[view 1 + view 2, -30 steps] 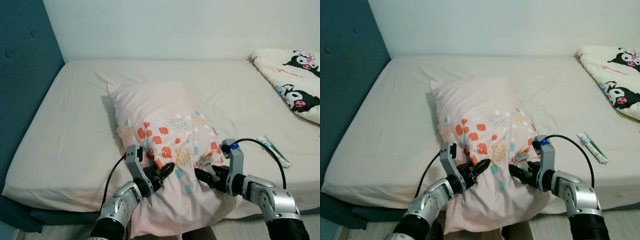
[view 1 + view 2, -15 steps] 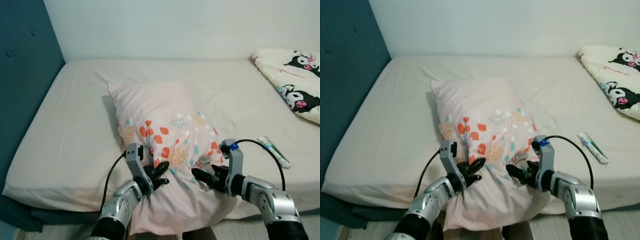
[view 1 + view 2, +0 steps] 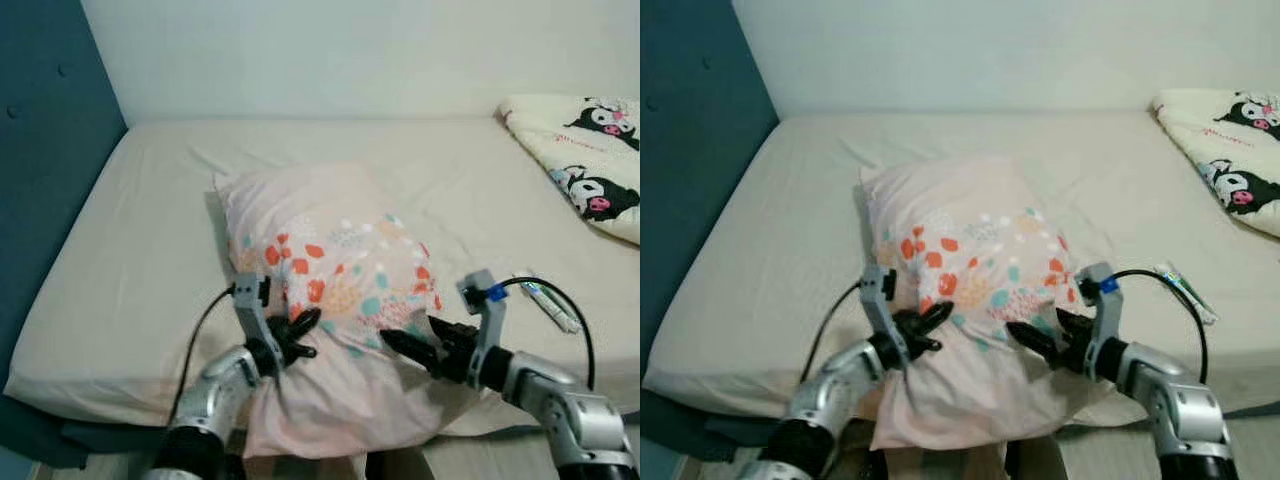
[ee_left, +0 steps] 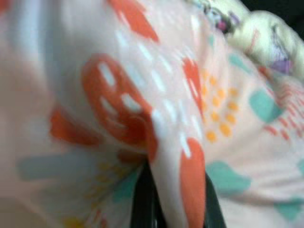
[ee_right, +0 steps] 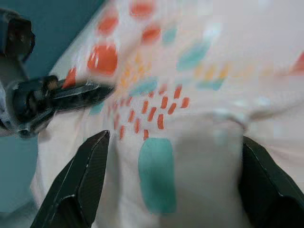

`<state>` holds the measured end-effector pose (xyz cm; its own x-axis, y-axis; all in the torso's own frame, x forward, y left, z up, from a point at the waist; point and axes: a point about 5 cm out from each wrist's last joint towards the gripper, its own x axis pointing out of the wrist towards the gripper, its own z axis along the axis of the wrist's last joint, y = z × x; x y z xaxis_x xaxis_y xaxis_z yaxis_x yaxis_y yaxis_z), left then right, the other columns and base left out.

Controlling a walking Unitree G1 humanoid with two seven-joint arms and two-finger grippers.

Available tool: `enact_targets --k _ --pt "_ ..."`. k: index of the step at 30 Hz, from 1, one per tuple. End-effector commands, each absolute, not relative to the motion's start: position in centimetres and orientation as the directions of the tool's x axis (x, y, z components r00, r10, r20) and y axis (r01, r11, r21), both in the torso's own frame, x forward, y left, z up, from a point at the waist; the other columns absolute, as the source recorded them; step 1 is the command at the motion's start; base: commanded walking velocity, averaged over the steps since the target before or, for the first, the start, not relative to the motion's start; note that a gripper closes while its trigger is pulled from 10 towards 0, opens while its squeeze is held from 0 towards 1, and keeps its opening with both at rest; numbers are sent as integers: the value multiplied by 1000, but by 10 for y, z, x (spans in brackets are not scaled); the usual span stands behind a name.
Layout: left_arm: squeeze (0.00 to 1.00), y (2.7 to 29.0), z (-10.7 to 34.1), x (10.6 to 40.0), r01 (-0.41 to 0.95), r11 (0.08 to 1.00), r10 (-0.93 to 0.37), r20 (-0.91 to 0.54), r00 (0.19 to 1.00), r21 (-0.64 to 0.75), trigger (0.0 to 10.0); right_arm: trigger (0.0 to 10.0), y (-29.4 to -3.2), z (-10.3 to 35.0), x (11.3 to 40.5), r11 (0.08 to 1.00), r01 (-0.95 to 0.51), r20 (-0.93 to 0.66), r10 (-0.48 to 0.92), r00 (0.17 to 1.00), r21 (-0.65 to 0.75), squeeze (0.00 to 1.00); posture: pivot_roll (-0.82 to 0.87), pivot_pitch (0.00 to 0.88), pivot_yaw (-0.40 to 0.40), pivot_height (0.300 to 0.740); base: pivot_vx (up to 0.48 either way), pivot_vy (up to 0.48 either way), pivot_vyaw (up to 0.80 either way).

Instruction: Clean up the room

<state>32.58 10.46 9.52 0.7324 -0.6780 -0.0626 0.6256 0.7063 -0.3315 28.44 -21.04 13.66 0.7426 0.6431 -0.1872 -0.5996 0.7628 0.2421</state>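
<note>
A pale pink fabric pillow with orange and teal spots [image 3: 330, 270] lies on the beige-sheeted bed [image 3: 140, 230], its near end hanging over the six o'clock edge. The left gripper [image 3: 296, 330] pinches a fold of it at seven o'clock. The right gripper [image 3: 405, 346], fingers spread apart, presses against the pillow at five o'clock.

We see a soft, matt pink cloth pillow with orange and teal print [image 3: 330, 270] on a smooth beige cotton-like bedsheet [image 3: 150, 250], gripped by glossy black plastic fingers [image 5: 90, 175] on brushed silver metal arms [image 3: 560, 400].
</note>
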Motion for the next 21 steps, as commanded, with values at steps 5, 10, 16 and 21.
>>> enact_targets --k 5,10,16,21 --pt "0 137 156 348 671 738 -669 58 741 -64 0 10000 -234 169 316 975 -216 21 216 976 40 0 -25 62 -9 595 0 0 0" --pt "0 146 163 347 667 745 -666 53 744 -4 0 10000 -227 173 315 994 -104 101 100 990 40 0 -14 58 -6 595 0 0 0" --pt "0 149 161 340 671 740 -672 24 740 34 0 10000 -208 151 310 995 -95 44 97 994 -43 0 -8 57 4 595 0 0 0" --pt "0 163 143 329 466 885 -466 -15 884 3 10000 10000 -185 129 303 992 -78 35 82 996 -102 0 -5 57 14 595 0 0 0"
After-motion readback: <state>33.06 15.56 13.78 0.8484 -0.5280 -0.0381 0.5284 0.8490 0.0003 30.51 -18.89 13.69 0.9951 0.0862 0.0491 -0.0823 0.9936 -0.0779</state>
